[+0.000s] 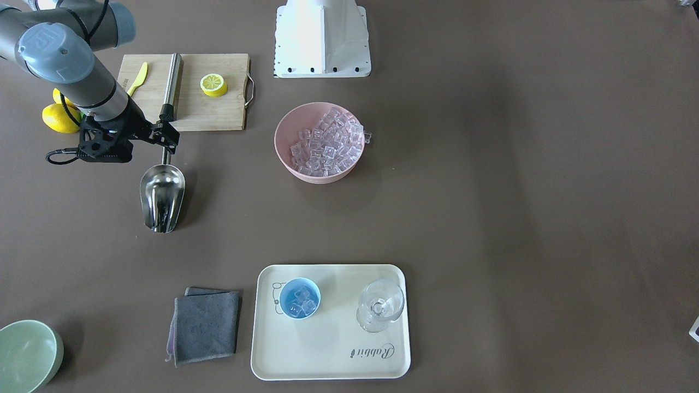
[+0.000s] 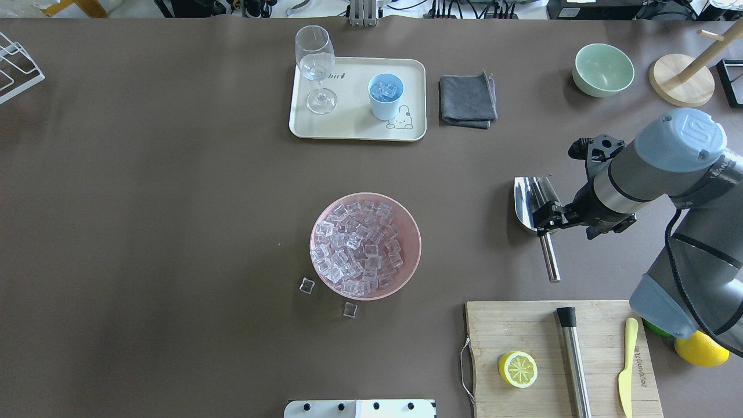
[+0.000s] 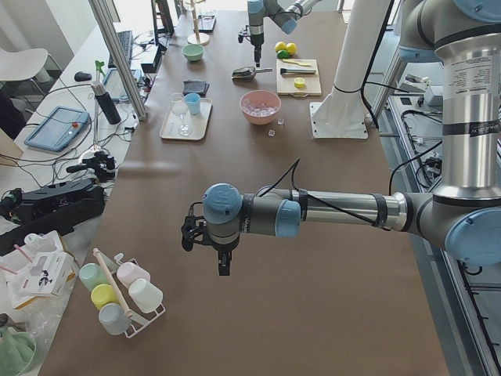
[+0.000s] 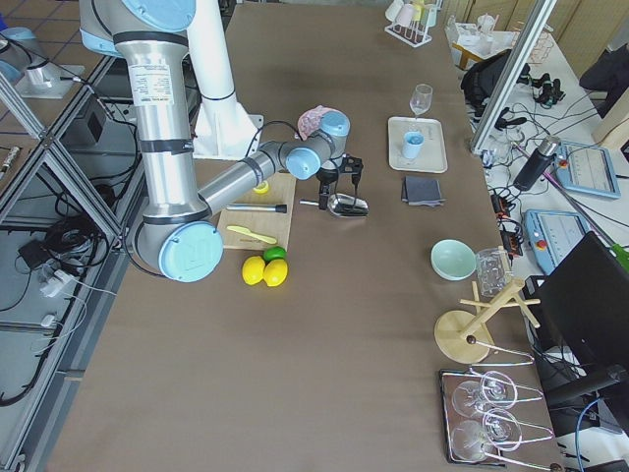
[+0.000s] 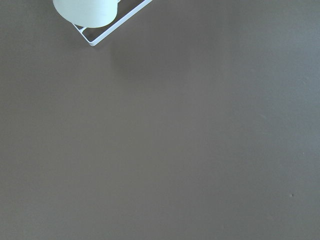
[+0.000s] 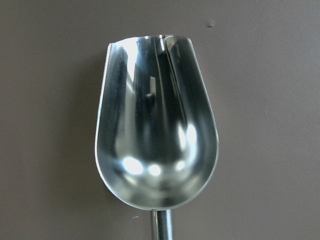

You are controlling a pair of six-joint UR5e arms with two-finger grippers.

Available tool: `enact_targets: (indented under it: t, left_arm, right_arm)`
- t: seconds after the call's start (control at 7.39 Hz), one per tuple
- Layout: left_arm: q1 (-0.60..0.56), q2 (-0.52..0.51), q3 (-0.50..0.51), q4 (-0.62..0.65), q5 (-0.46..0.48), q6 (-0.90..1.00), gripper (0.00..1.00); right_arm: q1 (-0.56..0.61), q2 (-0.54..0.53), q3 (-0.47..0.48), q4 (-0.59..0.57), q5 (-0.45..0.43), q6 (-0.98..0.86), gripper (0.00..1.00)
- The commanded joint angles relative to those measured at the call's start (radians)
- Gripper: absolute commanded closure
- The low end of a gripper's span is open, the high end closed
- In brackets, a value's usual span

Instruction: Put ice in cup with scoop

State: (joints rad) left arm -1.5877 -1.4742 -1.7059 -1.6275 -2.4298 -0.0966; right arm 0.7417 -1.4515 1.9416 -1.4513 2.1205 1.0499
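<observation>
Empty scoop (image 6: 156,125) lies lengthwise toward the tray, right gripper (image 2: 545,217) apparently open over its handle.

Overhead and front cameras face each other steeply, sharing the pink bowl (image 1: 319,142). Side cameras look along from the table's (image 2: 174,203) ends. Wrist cameras point down, seemingly close.
</observation>
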Motion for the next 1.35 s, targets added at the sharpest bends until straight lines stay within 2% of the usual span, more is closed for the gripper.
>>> enact_targets:
  t: [0.0, 0.41, 0.54, 0.68, 0.95, 1.08, 1.22]
  left_arm:
    - [0.000, 0.000, -0.003, 0.000, 0.000, 0.000, 0.02]
    - [0.000, 0.000, -0.003, 0.003, 0.000, 0.000, 0.02]
    - [0.000, 0.000, -0.005, 0.003, 0.000, 0.000, 0.02]
    - [0.000, 0.000, -0.003, 0.003, 0.000, 0.000, 0.02]
    - [0.000, 0.000, -0.001, 0.003, 0.000, 0.000, 0.02]
    - [0.000, 0.000, 0.003, 0.003, 0.000, 0.000, 0.02]
    - [0.000, 0.000, 0.003, 0.003, 0.000, 0.000, 0.02]
  right_arm:
    - [0.048, -0.030, 0.013, -0.011, -0.037, -0.126, 0.00]
    - [0.277, -0.172, -0.003, -0.017, 0.025, -0.537, 0.00]
    - [0.360, -0.181, -0.057, -0.018, 0.035, -0.635, 0.00]
    - [0.431, -0.182, -0.097, -0.023, 0.083, -0.707, 0.00]
    - [0.572, -0.234, -0.145, -0.027, 0.116, -0.857, 0.00]
    - [0.641, -0.271, -0.156, -0.040, 0.171, -0.936, 0.00]
    - [0.678, -0.274, -0.173, -0.075, 0.170, -0.962, 0.00]
